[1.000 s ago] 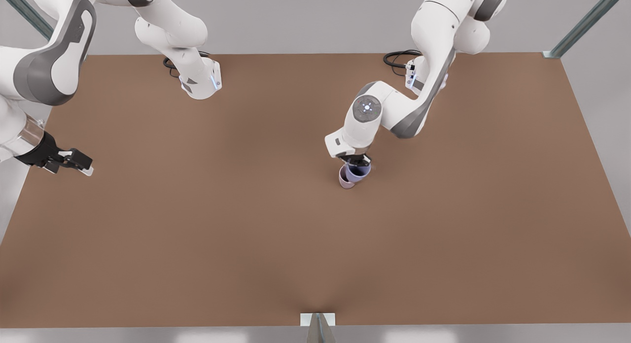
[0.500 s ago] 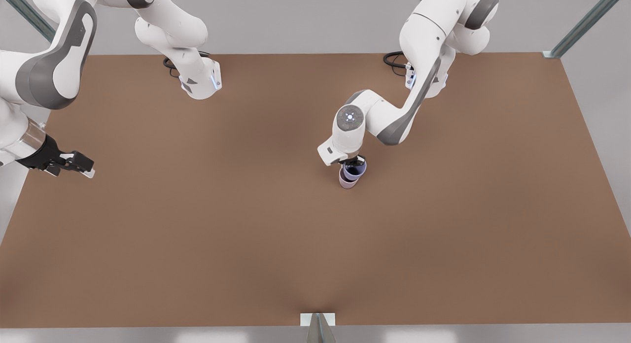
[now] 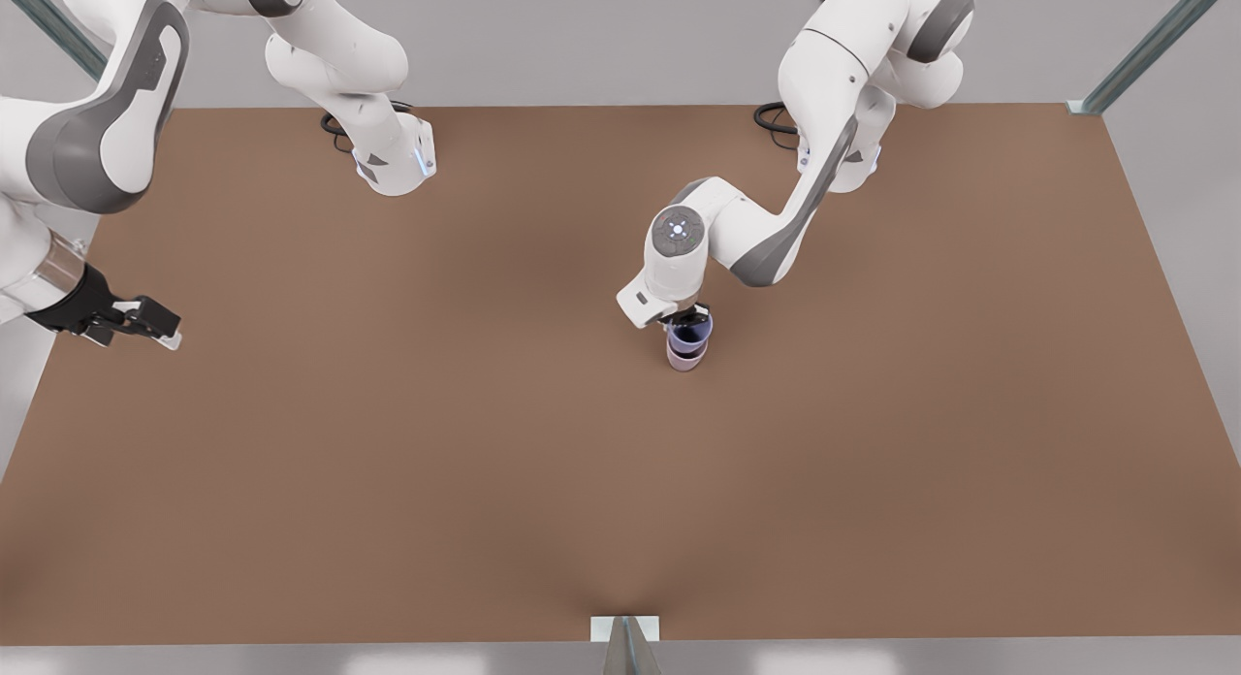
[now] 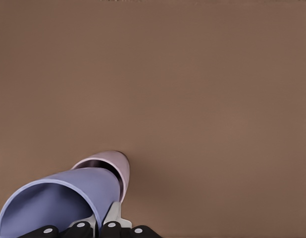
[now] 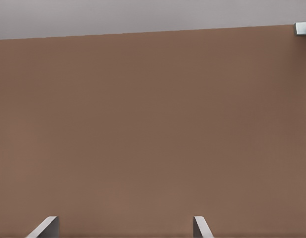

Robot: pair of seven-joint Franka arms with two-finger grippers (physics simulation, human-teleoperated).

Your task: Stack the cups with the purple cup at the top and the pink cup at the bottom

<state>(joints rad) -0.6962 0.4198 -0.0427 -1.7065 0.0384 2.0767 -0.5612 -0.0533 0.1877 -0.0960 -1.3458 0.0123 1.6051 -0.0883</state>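
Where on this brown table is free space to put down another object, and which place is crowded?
The brown table is bare toward the front view's left, between the open right gripper and the cups, and along the near edge. It is crowded where the left gripper holds the bluish purple tapered cup over the dusty pink tapered cup.

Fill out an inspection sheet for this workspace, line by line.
Surface: brown table, bare apart from the cups.
Job's things: purple cup held above the pink cup, lowered partly into it; pink cup stands on the table.
Clutter: nothing seen.
Grippers: left gripper shut on the purple cup's rim; right gripper open, waiting at the front view's left edge.
Cables: black cables coiled by each arm base.
Surroundings: grey walls, metal frame struts.
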